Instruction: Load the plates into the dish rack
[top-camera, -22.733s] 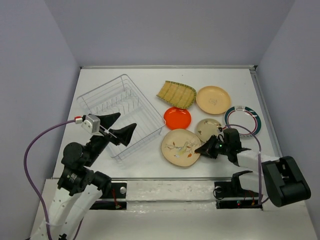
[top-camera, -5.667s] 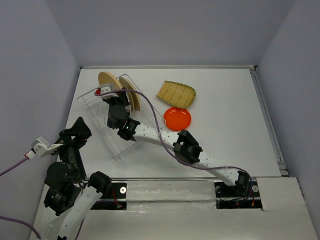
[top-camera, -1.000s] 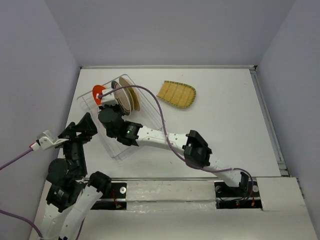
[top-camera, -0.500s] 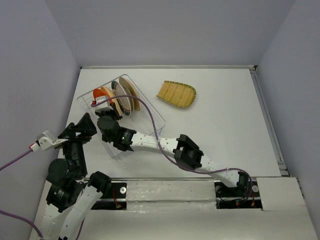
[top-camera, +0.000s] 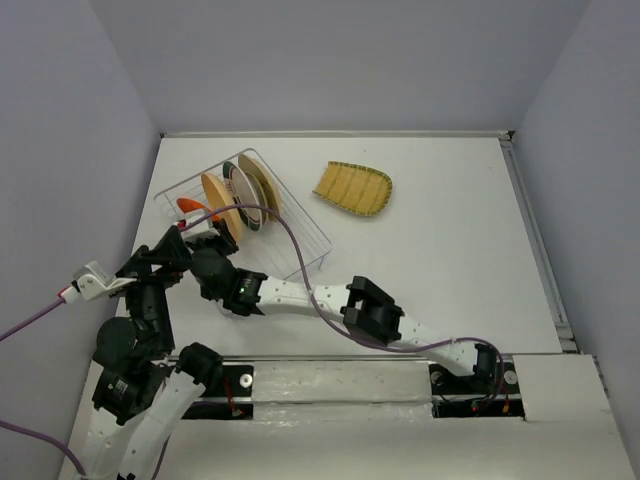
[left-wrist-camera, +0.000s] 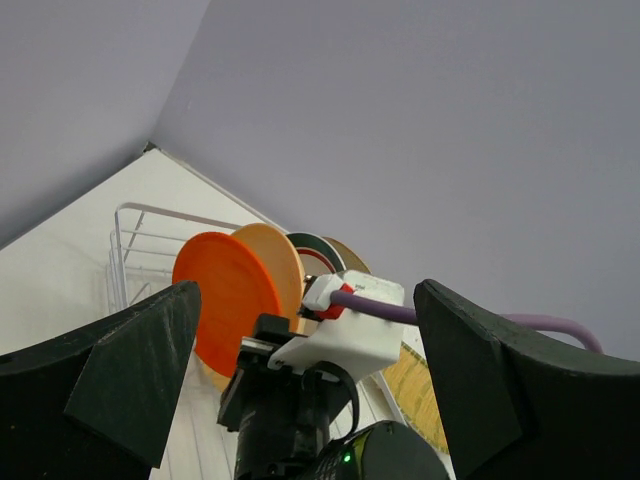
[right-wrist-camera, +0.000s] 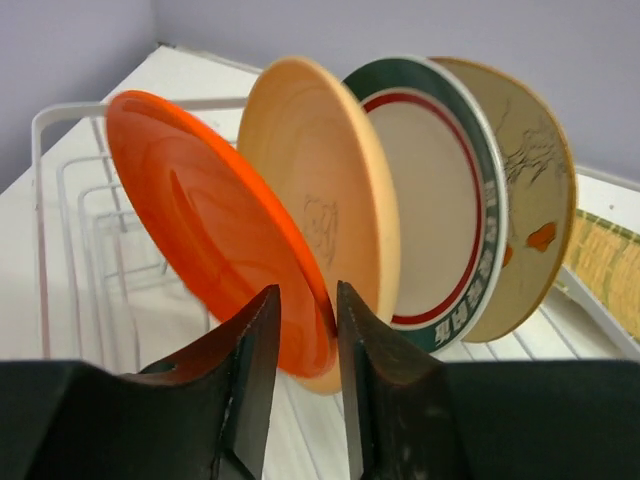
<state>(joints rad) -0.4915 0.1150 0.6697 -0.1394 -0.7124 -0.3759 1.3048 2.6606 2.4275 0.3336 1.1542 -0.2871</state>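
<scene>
A white bench (top-camera: 450, 250) seen from above. The dish rack (top-camera: 300, 235) sits toward the far left corner. Five plates stand on edge in it, side by side: the orange-red plate (right-wrist-camera: 215, 230), tan plate (right-wrist-camera: 320, 170), teal-rimmed plate (right-wrist-camera: 440, 200), small cream plate and cream branch plate (right-wrist-camera: 535, 170).

The right gripper (right-wrist-camera: 305, 295) reaches across to the rack. Its jaws are narrow, with the orange-red plate's lower rim in the gap; whether they pinch it cannot be told. The left gripper (left-wrist-camera: 305, 290) hovers wide open by the rack's near left side, holding nothing.

The fan-shaped plate (top-camera: 352, 188) lies flat near the far edge, right of the rack, well apart from both grippers. Its long axis runs roughly along that edge. The right gripper looks slightly nearer to it.
</scene>
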